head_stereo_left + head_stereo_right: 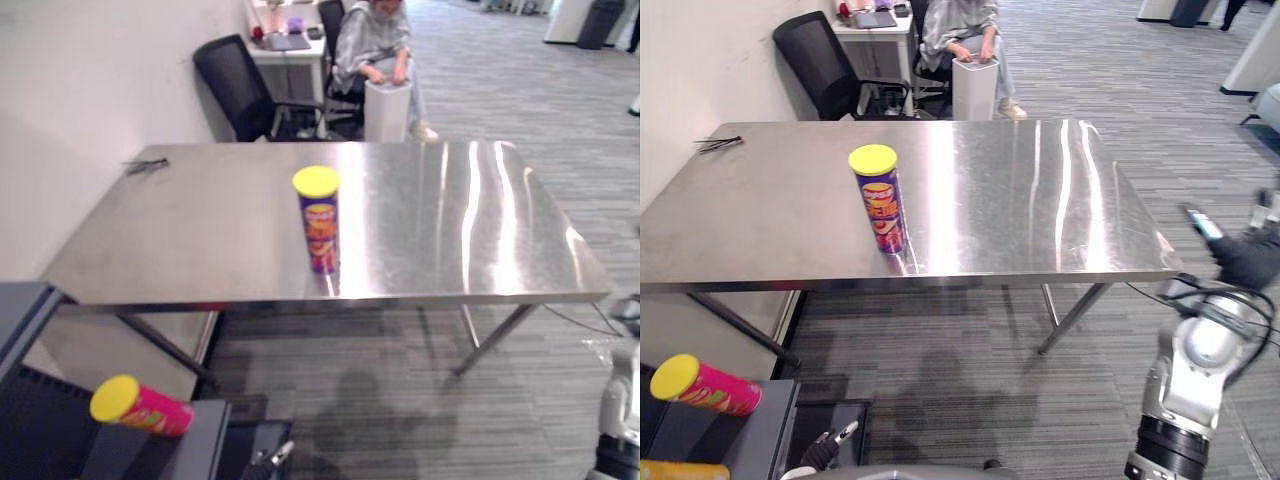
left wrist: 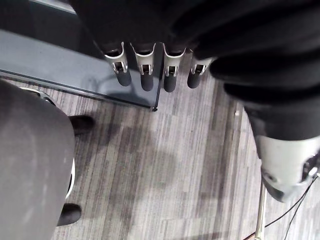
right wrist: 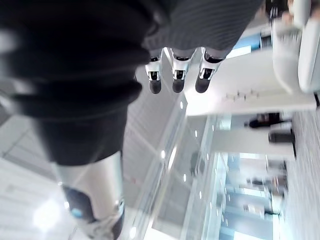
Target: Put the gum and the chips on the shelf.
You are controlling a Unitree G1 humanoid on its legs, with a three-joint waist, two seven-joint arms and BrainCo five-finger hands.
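Note:
A purple chips can [image 1: 320,220] with a yellow lid stands upright near the front edge of the steel table [image 1: 200,230]. A second can [image 1: 140,405], pink with a yellow lid, stands upright on the grey shelf [image 1: 205,430] at the lower left. My left hand [image 2: 145,70] hangs low beside the shelf's edge, fingers straight and empty, and shows small as the left hand [image 1: 825,452]. My right hand [image 1: 1250,258] is raised off the table's right end; its fingers [image 3: 175,75] are straight and hold nothing. A yellow edge [image 1: 670,470] shows at the bottom corner of the shelf.
A person [image 1: 375,45] sits behind the table by a white bin [image 1: 387,110], beside a black office chair [image 1: 235,85]. A small dark item [image 1: 147,165] lies at the table's far left corner. A white wall runs along the left; grey carpet lies around the table.

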